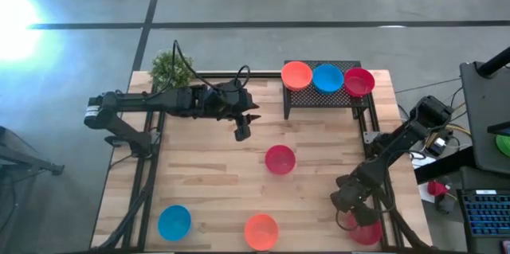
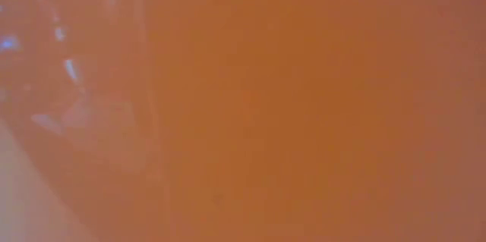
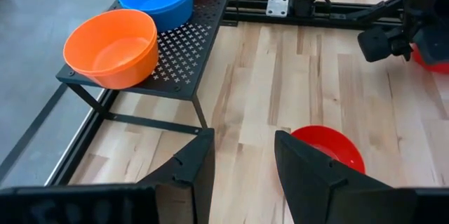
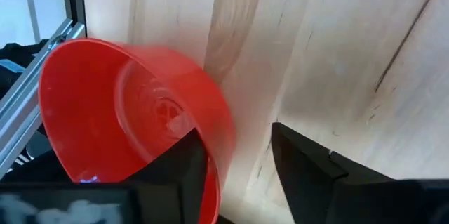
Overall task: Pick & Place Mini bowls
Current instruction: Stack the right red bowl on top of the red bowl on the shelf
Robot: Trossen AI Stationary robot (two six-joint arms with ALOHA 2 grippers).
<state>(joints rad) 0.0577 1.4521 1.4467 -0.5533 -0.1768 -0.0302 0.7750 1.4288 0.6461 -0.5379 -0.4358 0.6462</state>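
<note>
A pale wooden table (image 1: 215, 182) stands on grey floor, a small green plant (image 1: 169, 67) at its far left corner; a black mesh rack (image 1: 319, 99) at the far edge carries an orange bowl (image 1: 296, 74), a blue bowl (image 1: 327, 77) and a red bowl (image 1: 358, 81); on the boards lie a red bowl (image 1: 280, 158), a blue bowl (image 1: 174, 222) and an orange bowl (image 1: 260, 231); the left gripper (image 1: 241, 133) hovers spread and empty near the rack; the right gripper (image 1: 356, 212) sits at the near right corner, one finger (image 4: 184, 155) inside a tilted red bowl (image 4: 126, 108), its jaws apart around the wall; the low view is filled with orange

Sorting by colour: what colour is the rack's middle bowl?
Blue, between orange and red ones; clearest in the high view.
</note>
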